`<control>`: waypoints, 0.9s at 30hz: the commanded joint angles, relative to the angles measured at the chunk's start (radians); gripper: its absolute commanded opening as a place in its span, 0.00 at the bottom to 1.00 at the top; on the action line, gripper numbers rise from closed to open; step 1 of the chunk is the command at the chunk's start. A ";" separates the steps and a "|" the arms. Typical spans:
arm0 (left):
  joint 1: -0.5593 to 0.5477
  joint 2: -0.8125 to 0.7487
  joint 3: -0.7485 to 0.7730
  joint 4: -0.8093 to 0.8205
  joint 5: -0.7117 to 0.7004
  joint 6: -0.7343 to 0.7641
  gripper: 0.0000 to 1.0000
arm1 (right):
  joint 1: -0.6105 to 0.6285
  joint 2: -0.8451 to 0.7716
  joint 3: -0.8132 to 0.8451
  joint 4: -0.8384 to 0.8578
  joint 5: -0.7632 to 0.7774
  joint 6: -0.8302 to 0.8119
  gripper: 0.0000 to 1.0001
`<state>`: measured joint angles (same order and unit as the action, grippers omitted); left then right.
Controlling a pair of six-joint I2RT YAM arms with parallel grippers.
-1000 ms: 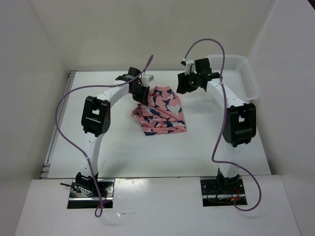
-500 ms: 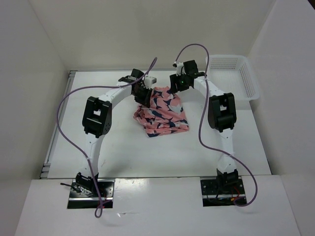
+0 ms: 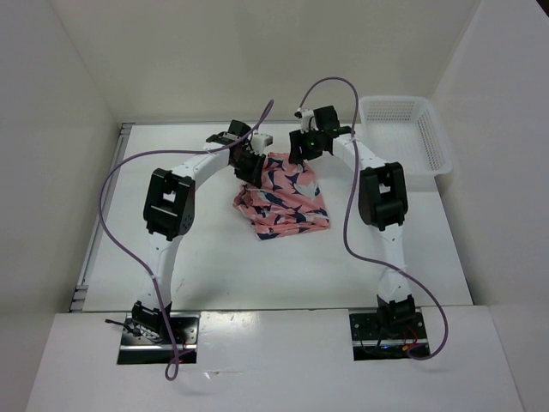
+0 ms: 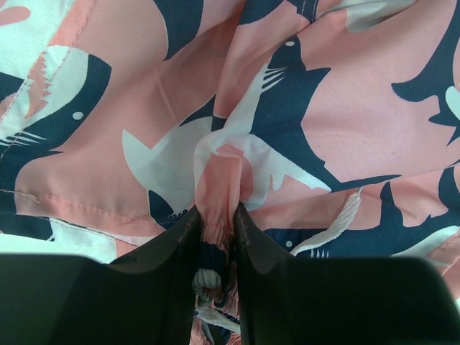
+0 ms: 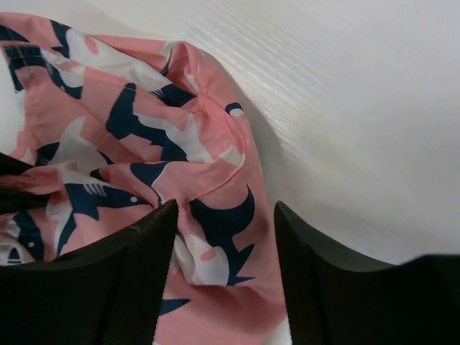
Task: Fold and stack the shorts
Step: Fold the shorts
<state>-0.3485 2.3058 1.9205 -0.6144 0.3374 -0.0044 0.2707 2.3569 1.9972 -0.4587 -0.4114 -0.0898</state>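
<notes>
Shorts [image 3: 281,193] lie in a rumpled, partly doubled heap on the bench [image 3: 214,257], about mid-width and toward the far side; well apart from the white mesh basket [image 3: 407,129] in the far right corner.

Left end effector [image 4: 215,212] is closed on a pinch of the pink fabric at the heap's far left edge; a ridge of cloth stands up between the jaws, and a white drawstring [image 4: 345,215] lies just beside them.

Right end effector [image 5: 223,208] is spread open at the heap's far right edge; its jaws straddle a curved hem of the fabric, nothing clamped. From the wrist view I cannot tell whether the fingers touch the cloth.

Judgement — the step in hand is taking hold of the two far corners ahead of a fold; one side secured, the other only lined up.

Next move calls for the right jaws to shut on that hem; then both arms should lift and draw together — evenly, or the cloth will skew and bunch further.
</notes>
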 commanded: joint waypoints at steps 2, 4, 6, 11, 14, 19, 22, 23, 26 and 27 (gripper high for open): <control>-0.003 -0.032 0.023 -0.015 0.006 0.004 0.31 | 0.015 0.048 0.052 0.041 0.045 0.045 0.48; -0.003 -0.042 0.012 -0.015 0.006 0.004 0.31 | 0.015 0.073 0.064 0.051 0.068 0.058 0.39; -0.003 -0.042 0.012 -0.015 -0.003 0.004 0.31 | 0.024 0.073 0.077 0.060 0.098 0.071 0.22; -0.003 -0.051 0.002 -0.015 -0.055 0.004 0.22 | 0.024 0.052 0.109 0.069 0.175 0.085 0.00; -0.003 -0.060 -0.023 -0.015 -0.090 0.004 0.12 | 0.006 0.027 0.118 0.069 0.186 0.085 0.00; 0.008 -0.101 -0.078 0.004 -0.112 0.004 0.11 | -0.013 0.018 0.109 0.069 0.207 0.085 0.00; 0.008 -0.112 -0.090 0.004 -0.121 0.004 0.11 | -0.013 0.018 0.109 0.069 0.207 0.085 0.00; 0.008 -0.112 -0.090 0.004 -0.133 0.004 0.11 | -0.013 0.018 0.118 0.069 0.218 0.085 0.00; 0.008 -0.132 -0.110 0.004 -0.133 0.004 0.11 | -0.013 0.008 0.136 0.078 0.241 0.094 0.00; 0.008 -0.132 -0.110 0.004 -0.133 0.004 0.11 | -0.025 0.008 0.137 0.078 0.241 0.094 0.00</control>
<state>-0.3504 2.2349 1.8282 -0.5659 0.2382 -0.0055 0.2848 2.4325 2.0655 -0.4526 -0.2535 0.0032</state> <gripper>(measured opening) 0.121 0.007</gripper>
